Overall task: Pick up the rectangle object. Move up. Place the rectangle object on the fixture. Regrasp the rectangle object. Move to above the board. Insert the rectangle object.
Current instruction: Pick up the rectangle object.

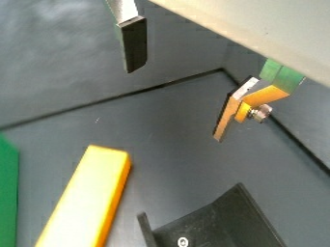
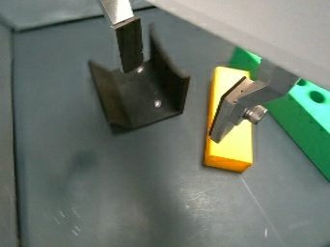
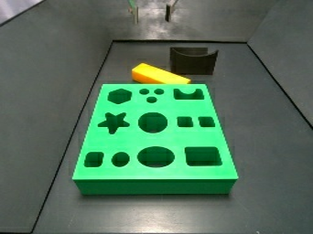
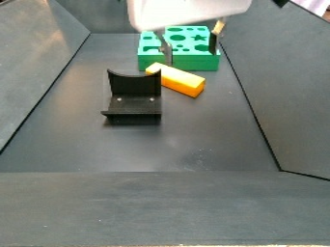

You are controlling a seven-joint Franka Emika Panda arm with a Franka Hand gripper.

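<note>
The rectangle object (image 3: 156, 73) is an orange-yellow block lying flat on the dark floor between the board (image 3: 153, 132) and the fixture (image 3: 192, 59). In a wrist view the block (image 2: 233, 130) lies beside the board's edge (image 2: 304, 116), with the fixture (image 2: 135, 92) close on its other side. My gripper (image 2: 178, 82) hangs high above them, open, with nothing between its fingers (image 2: 127, 46). Its tips show at the top of a side view (image 3: 150, 11). In the second wrist view one finger overlaps the block, and the other overlaps the fixture.
Sloping dark walls (image 4: 58, 58) enclose the floor on both sides and at the back. The green board (image 4: 180, 46) has star, hexagon, circle and square cut-outs. A floor seam (image 1: 129, 94) runs under the gripper.
</note>
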